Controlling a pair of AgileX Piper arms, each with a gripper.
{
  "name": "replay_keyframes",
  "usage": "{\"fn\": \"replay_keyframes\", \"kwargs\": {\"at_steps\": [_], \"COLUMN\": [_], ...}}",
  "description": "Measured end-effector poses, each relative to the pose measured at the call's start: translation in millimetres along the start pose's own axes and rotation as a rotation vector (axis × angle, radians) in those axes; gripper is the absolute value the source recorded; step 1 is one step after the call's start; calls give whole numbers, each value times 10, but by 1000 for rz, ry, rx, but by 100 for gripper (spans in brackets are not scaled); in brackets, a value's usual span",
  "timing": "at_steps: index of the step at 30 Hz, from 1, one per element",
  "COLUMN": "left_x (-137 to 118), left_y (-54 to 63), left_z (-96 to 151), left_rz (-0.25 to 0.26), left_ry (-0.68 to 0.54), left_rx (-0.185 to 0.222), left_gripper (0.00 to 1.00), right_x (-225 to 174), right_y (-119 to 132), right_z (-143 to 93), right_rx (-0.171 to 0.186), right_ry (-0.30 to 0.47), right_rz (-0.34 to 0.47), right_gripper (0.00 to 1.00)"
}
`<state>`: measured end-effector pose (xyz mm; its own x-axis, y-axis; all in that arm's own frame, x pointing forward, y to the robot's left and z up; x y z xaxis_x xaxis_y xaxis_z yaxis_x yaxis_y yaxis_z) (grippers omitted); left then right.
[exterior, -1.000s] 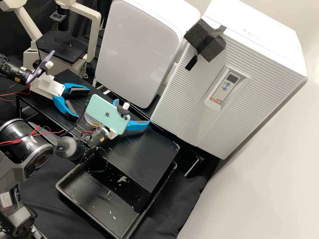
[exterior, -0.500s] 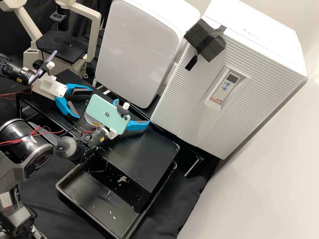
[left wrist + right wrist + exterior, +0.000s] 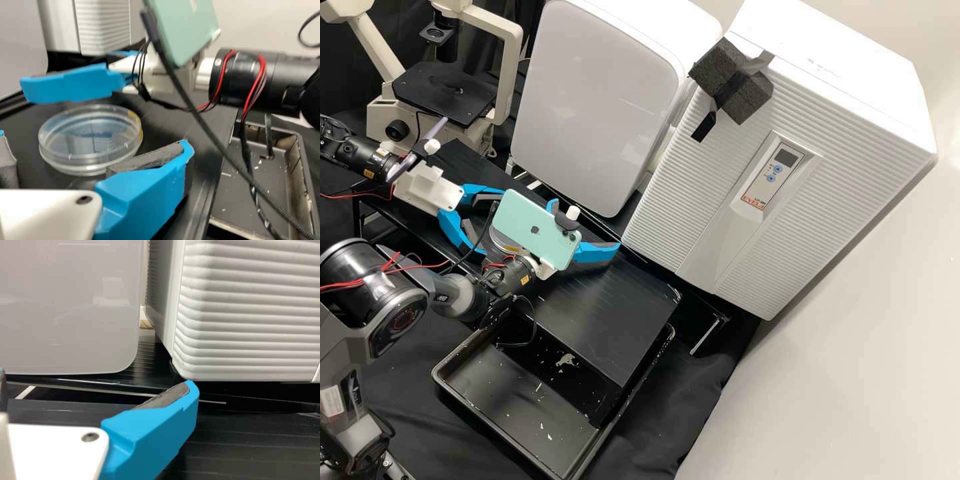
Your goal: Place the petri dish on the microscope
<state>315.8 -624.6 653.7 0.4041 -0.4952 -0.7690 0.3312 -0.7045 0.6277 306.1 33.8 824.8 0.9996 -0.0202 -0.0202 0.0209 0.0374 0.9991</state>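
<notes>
Clear, round petri dish [image 3: 85,145] on grooved bench [image 3: 607,320], left gripper [image 3: 495,223] spread, right gripper [image 3: 587,225] spread

In the high view, a microscope [image 3: 447,97], an appliance [image 3: 600,100] and a cabinet [image 3: 840,127] stood left to right behind the tabletop [image 3: 613,320]. The petri dish [image 3: 90,137] lay on the tabletop; the tray [image 3: 520,407] lay before and partly beneath it.
</notes>
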Motion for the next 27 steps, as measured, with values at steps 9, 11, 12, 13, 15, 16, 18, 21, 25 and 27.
{"fn": "replay_keyframes", "kwargs": {"at_steps": [9, 11, 12, 13, 15, 16, 18, 21, 25, 27], "left_x": [130, 156, 159, 164, 174, 183, 193, 202, 212, 212], "left_y": [5, 20, 19, 18, 25, 30, 34, 34, 30, 30], "left_z": [-90, -86, -87, -78, -64, -52, -40, -27, -17, -18], "left_rz": [16, 20, 20, 19, 22, 22, 22, 24, 27, 27], "left_ry": [6, 2, 2, -1, -4, -7, -8, -7, -7, -7], "left_rx": [-16, -12, -14, -18, -28, -33, -44, -54, -71, -71], "left_gripper": [100, 100, 100, 100, 100, 100, 100, 100, 100, 100], "right_x": [0, 0, 0, 0, 0, 0, 0, 0, 0, 0], "right_y": [0, 0, 0, 0, 0, 0, 0, 0, 0, 0], "right_z": [0, 0, 0, 0, 0, 0, 0, 0, 0, 0], "right_rx": [0, 0, 0, 0, 0, 0, 0, 0, 0, 0], "right_ry": [0, 0, 0, 0, 0, 0, 0, 0, 0, 0], "right_rz": [0, 0, 0, 0, 0, 0, 0, 0, 0, 0], "right_gripper": [100, 100, 100, 100, 100, 100, 100, 100, 100, 100]}}
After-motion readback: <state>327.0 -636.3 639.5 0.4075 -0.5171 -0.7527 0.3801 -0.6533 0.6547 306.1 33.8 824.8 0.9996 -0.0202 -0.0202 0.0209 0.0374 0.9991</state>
